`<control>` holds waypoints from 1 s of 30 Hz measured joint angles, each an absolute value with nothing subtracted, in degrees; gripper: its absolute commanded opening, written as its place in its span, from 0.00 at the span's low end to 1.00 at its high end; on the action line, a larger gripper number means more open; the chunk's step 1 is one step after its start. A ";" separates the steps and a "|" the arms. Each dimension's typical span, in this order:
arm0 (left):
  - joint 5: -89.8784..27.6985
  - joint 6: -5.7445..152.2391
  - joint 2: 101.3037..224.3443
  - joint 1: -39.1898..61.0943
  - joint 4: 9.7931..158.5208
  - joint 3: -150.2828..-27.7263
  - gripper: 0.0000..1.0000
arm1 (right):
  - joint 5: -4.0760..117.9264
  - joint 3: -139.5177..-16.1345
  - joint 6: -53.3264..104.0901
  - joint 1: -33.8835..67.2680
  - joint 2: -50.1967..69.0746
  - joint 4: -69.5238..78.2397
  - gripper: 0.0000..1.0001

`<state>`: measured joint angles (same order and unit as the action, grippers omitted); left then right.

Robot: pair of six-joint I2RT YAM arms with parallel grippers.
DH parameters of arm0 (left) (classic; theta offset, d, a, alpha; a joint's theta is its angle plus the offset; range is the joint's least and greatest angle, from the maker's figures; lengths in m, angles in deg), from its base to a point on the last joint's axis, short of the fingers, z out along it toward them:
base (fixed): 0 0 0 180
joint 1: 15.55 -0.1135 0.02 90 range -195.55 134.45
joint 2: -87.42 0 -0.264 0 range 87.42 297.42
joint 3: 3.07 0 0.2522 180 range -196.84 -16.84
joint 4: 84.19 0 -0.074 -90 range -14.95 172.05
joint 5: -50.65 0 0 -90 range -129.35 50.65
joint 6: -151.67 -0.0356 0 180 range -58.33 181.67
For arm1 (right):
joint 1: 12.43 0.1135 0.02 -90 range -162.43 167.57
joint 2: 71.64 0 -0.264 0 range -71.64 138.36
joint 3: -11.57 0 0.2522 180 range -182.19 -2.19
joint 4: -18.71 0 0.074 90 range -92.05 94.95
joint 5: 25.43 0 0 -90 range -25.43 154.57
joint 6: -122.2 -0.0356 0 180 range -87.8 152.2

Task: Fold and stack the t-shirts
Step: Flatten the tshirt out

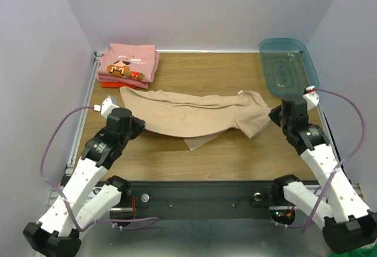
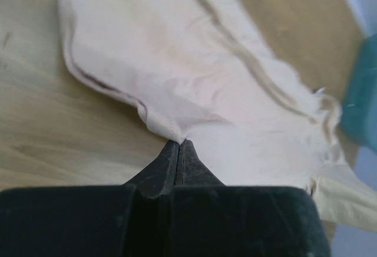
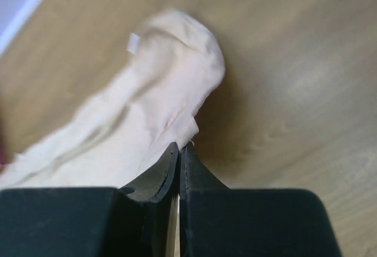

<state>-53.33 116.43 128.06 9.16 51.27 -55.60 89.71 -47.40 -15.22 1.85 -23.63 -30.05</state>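
I had both pairs of fingers pinched fully together on the tan t-shirt (image 1: 200, 112). The left fingers (image 2: 177, 155) held a hemmed fold of its near edge, and the right fingers (image 3: 179, 154) held a bit of cloth at the bunched opposite end, some way from the small white tag. The shirt hung stretched above the table (image 1: 235, 157) with its long axis running from one pair of fingers to the other. From either pair, the bulk of the cloth spread forward and inward, and a lower flap trailed back toward the arm bases between them. I judged that the next fold turned on this line, since both ends had to travel together to keep the span taut. The pink t-shirt (image 1: 128, 62) sat folded on the red-orange t-shirt (image 1: 118, 82), well beyond the left fingers, so the left arm was nearer that stack. The teal bin (image 1: 287, 65) stood just beyond the right fingers, and I saw nothing inside it.
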 measured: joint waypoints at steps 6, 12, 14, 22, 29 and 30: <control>-55.51 114.20 127.16 9.21 49.72 -72.21 0.00 | 92.73 -64.04 -11.40 1.87 -24.81 -30.88 0.00; -54.36 110.64 126.71 9.21 50.11 -89.08 0.00 | 96.27 -83.27 -5.91 1.87 -25.73 -31.32 0.00; -53.24 109.59 126.66 9.23 50.31 -93.67 0.00 | 96.44 -88.01 -4.40 1.87 -25.84 -31.69 0.00; -45.50 106.57 124.69 9.23 50.68 -111.01 0.00 | 93.43 -111.33 0.30 1.87 -26.47 -32.50 0.00; -37.81 106.05 124.74 9.12 50.55 -118.09 0.00 | 88.01 -125.19 2.48 1.87 -26.43 -34.09 0.00; -37.15 106.05 124.74 9.12 50.55 -118.44 0.00 | 87.81 -125.80 2.72 1.85 -26.41 -34.18 0.00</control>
